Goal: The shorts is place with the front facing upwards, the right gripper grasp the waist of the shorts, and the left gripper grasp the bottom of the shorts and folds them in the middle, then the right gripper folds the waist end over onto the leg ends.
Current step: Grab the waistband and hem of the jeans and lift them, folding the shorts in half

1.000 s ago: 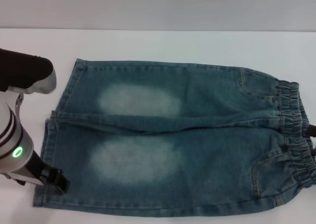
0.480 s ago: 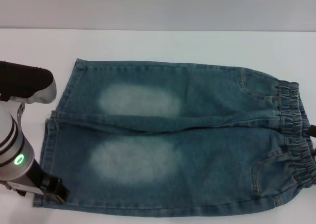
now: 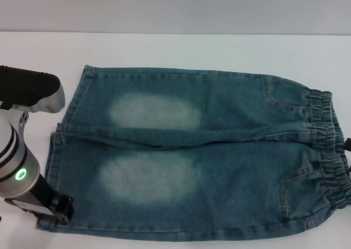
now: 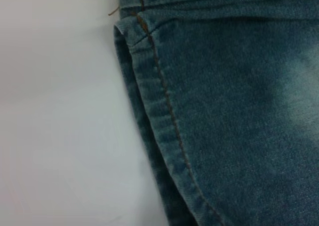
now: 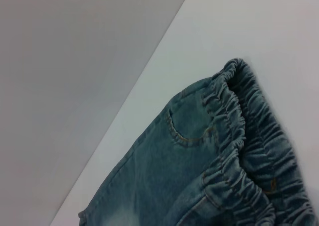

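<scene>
The blue denim shorts lie flat and front up, with two pale patches on the legs. The leg hems point left and the gathered waistband points right. My left gripper, on the silver arm with the green ring light, sits at the near corner of the near leg's hem. The left wrist view looks closely at that stitched hem and shows no fingers. Only a black sliver of my right gripper shows at the frame's right edge, beside the waistband. In the right wrist view the waistband and a pocket seam are visible.
The shorts rest on a white table whose far edge meets a grey wall. Bare tabletop shows beyond the shorts and left of the hems.
The left arm has lowered a little at the near corner of the hem, and its gripper has begun to close. The shorts have not moved.
</scene>
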### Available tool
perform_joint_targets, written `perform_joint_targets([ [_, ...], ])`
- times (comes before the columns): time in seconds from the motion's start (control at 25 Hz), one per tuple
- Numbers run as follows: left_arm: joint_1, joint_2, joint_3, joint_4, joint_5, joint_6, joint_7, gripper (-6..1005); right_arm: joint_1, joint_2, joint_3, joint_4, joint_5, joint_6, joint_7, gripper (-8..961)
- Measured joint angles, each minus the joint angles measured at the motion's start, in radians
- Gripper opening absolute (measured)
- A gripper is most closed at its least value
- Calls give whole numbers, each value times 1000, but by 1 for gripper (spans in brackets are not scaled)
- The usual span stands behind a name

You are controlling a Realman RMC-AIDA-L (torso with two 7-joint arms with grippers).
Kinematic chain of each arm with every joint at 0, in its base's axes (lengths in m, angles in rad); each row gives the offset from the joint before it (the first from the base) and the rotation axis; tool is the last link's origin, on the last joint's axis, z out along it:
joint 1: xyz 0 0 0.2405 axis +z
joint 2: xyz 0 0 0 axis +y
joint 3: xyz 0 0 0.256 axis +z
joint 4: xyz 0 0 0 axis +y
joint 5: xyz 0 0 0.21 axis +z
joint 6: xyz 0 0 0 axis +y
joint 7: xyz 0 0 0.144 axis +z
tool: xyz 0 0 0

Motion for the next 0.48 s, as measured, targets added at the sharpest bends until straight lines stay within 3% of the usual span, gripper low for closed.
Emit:
perform_joint_targets([
  [0.28,2,0,-1,17,-3,-6,3,395,-6,1,18,-1,0,16,0,805],
  [0.4,1,1,-1,26,-4,-12,3,161,-8,2,31,-3,0,25,0,804],
  [0.48,0,0,-1,30,-5,-13,3,107,-13,2,44,-6,-20,29,-1,804],
])
